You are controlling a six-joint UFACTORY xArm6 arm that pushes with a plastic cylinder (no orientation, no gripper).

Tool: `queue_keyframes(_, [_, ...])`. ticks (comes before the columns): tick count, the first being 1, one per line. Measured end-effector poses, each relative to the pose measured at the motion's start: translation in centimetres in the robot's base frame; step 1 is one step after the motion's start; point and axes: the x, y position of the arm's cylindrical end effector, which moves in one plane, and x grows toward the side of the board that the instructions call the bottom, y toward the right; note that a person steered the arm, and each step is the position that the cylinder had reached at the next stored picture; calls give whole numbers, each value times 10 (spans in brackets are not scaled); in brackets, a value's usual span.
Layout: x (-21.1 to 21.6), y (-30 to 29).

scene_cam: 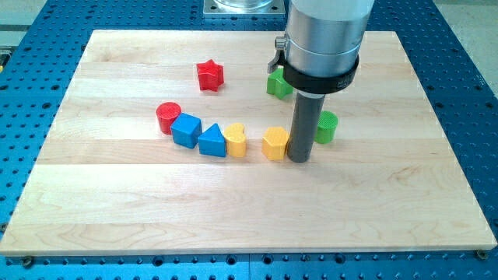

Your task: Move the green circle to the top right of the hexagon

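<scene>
The green circle (327, 127) lies flat, near the yellow hexagon (275, 143), toward the view's upper right.

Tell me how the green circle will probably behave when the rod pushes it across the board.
The green circle looks short and flat-based, so it will probably slide, not tip. Its round side may let it slip off my tip, which stands just to its left, beside the yellow hexagon. The wooden board looks smooth, so it should move easily.

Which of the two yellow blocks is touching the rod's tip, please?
The yellow hexagon: my tip sits against its right side. The other yellow block, the heart, lies further to the view's left, beside the blue triangle, clear of the tip.
</scene>
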Motion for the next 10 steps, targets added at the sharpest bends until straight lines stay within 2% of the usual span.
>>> queue_keyframes(1, [6, 27])
queue_keyframes(2, [24, 82])
queue_keyframes(3, [4, 128])
queue_keyframes(4, [-33, 131])
queue_keyframes(6, [-50, 81])
queue_keyframes(7, [-51, 61])
queue_keyframes(10, [-51, 54])
